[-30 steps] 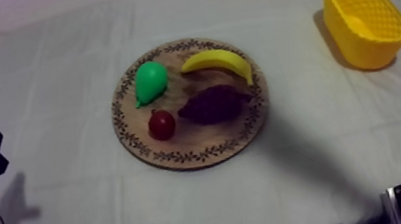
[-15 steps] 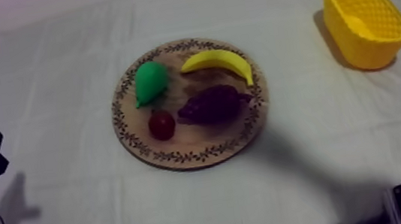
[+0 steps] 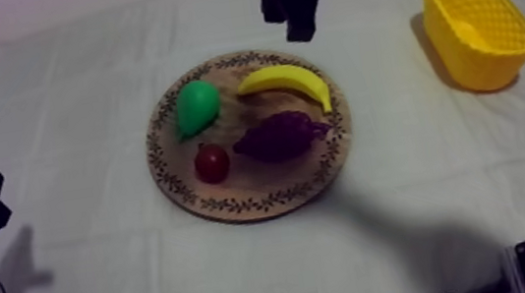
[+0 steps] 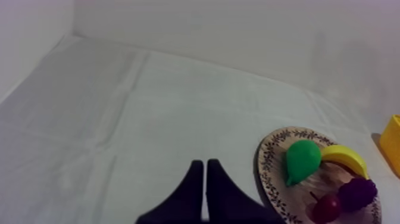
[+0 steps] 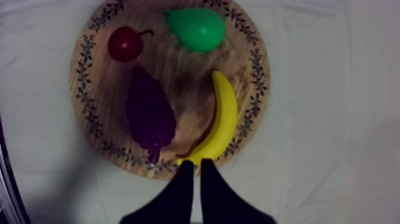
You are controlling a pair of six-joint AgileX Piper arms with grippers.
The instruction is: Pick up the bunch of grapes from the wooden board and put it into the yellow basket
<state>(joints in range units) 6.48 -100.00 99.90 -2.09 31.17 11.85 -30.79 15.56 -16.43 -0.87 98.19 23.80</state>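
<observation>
Purple bunch of grapes (image 3: 280, 137): laid on the round wooden board with a patterned rim (image 3: 236, 205), beside a yellow banana (image 3: 285, 81), a green pear (image 3: 196, 107) and a small red fruit (image 3: 211, 163); the yellow basket (image 3: 471, 53) is set well apart. Right gripper (image 5: 194, 162): held above the board's edge near the banana, black fingers pressed into a narrow wedge, nothing gripped. Left gripper (image 4: 205, 162): positioned over the grey-white cloth (image 3: 72, 107) beside the board, fingers likewise pressed together on nothing.

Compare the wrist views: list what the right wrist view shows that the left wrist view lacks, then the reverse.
Extra in the right wrist view: the right gripper, fingers together as a narrow wedge, just off the rim of the wooden board near the tip of the banana, and nearly the board's full circle.
Extra in the left wrist view: the left gripper, fingers together, over bare cloth beside the board, and an edge of the yellow basket.
Shared: the pear, banana, bunch of grapes and small red fruit on the board.
</observation>
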